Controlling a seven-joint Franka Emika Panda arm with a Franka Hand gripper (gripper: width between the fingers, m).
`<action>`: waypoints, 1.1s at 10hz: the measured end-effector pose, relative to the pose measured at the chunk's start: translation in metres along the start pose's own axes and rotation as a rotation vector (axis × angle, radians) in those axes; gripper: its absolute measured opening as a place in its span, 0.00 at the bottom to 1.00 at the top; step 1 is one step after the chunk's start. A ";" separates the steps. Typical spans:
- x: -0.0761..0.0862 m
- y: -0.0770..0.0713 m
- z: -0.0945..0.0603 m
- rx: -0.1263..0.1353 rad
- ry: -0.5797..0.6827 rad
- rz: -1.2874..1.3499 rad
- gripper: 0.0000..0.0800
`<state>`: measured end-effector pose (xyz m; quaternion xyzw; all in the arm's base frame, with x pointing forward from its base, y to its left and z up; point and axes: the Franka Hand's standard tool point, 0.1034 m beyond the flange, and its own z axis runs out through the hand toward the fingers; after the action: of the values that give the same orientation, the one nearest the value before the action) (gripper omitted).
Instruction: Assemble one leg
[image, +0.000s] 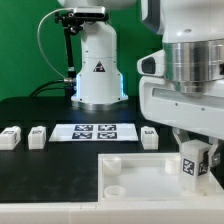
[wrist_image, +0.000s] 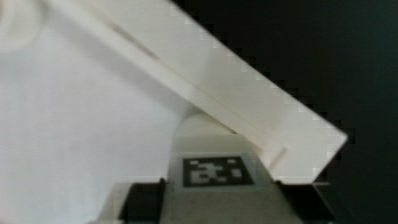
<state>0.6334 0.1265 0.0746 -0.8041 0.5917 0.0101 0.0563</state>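
My gripper (image: 193, 148) is shut on the leg (image: 193, 161), a small white square post with a black-and-white tag facing the camera. It holds the leg upright at the right corner of the large white rimmed panel (image: 135, 178); I cannot tell whether they touch. In the wrist view the leg (wrist_image: 214, 172) stands between my dark fingers (wrist_image: 143, 202), with my gripper (wrist_image: 214, 205) closed on it. The panel's raised rim (wrist_image: 249, 95) runs diagonally just beyond the leg. The corner hole under the leg is hidden.
Three more white legs lie on the black table: two at the exterior view's left (image: 10, 137) (image: 37, 136) and one at the right (image: 150, 138). The marker board (image: 95, 132) lies between them. The robot base (image: 98, 70) stands behind. A round hole (image: 113, 164) shows in the panel's left corner.
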 end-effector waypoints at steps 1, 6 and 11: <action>0.002 -0.002 0.001 0.050 -0.013 0.212 0.36; 0.001 0.000 0.002 0.094 -0.031 0.214 0.59; 0.002 0.000 0.002 0.066 0.005 -0.400 0.81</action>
<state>0.6345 0.1249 0.0721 -0.9035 0.4202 -0.0225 0.0820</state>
